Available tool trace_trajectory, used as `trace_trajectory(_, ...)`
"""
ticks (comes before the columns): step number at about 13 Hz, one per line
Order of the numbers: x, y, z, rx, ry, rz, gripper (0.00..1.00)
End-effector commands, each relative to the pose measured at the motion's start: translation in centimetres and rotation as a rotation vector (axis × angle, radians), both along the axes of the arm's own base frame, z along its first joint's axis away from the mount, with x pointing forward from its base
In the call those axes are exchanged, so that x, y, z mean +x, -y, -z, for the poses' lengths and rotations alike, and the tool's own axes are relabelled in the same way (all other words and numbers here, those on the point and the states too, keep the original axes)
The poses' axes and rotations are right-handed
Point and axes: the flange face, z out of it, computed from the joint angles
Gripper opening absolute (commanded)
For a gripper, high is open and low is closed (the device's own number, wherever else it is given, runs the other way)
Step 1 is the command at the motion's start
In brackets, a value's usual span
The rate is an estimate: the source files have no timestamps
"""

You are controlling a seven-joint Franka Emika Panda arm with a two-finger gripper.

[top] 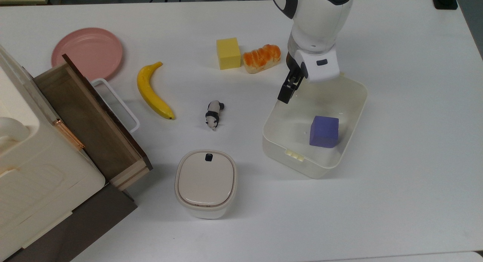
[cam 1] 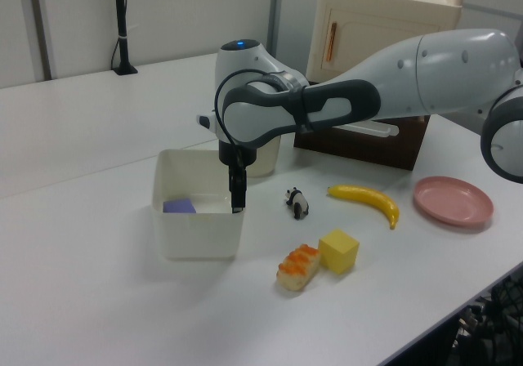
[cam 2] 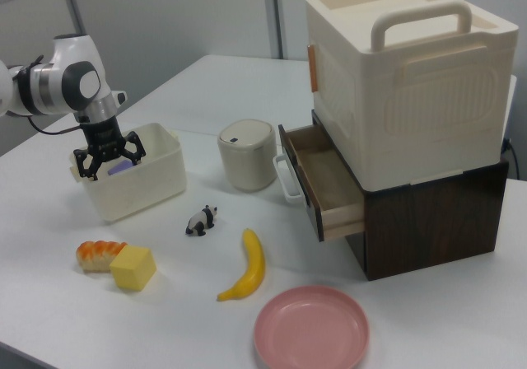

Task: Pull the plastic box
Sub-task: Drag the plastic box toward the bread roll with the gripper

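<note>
Both fingers of my gripper (top: 287,89) hang inside the box (top: 351,114), going by the right view, side by side along the wall nearest the panda, by the corner nearest the bread (top: 262,57). They're spread fairly wide in the right view and I can't honestly say they're pinching the rim, more like hooked over it.

The box sits on the table (top: 415,186) at a slant in the top view, right of centre, with a purple cube (top: 324,131) inside, closer to the wall away from my fingers. Its clip tab (top: 294,155) faces the top view's lower edge.

Other stuff around: panda (top: 214,114) and banana (top: 152,91) off to the top view's left, yellow block (top: 228,53) touching the bread, lidded tub (top: 206,182) lower down, pink plate (top: 87,52) and open drawer (top: 90,118) far left.
</note>
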Motion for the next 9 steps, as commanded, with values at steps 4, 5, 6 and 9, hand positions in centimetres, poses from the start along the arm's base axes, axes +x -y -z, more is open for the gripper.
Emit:
trace_trajectory(4,-2.9,3.1,-0.5,-0.077,-0.084,0.000,1.00)
trace_trajectory(5,-3.4,3.3,-0.6,-0.084,-0.086,-0.003,1.00)
trace_trajectory(6,-3.8,3.4,-1.1,-0.087,-0.079,-0.004,1.00)
trace_trajectory(9,-3.7,3.4,-4.5,-0.066,-0.020,0.016,1.00)
